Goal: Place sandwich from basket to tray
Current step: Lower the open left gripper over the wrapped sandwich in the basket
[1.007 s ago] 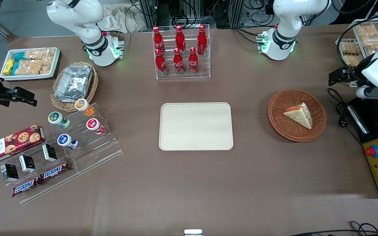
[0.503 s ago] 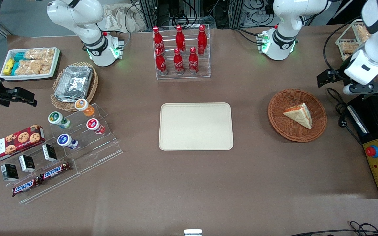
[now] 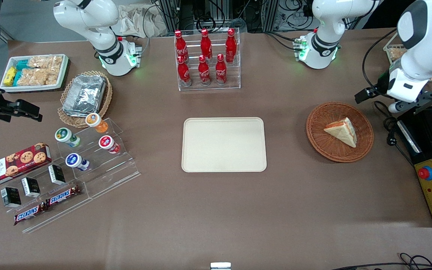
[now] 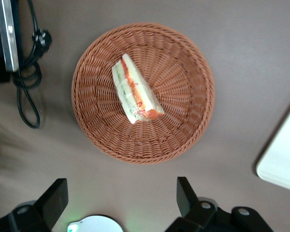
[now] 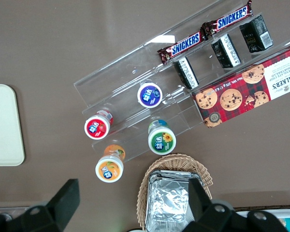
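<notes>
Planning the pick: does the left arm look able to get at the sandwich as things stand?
Probably yes. The open claw hangs above the basket, and the sandwich lies uncovered in it with nothing over it.

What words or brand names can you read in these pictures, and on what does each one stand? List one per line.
"SNICKERS": on the two chocolate bars on the clear stand.
"WALKER'S": on the red cookie box.
The red bottles carry white script too small to read.
The small jars and black packets have print too blurred to read.
The sandwich, basket and tray bear no text, nor does the gripper, hovering above the basket.
</notes>
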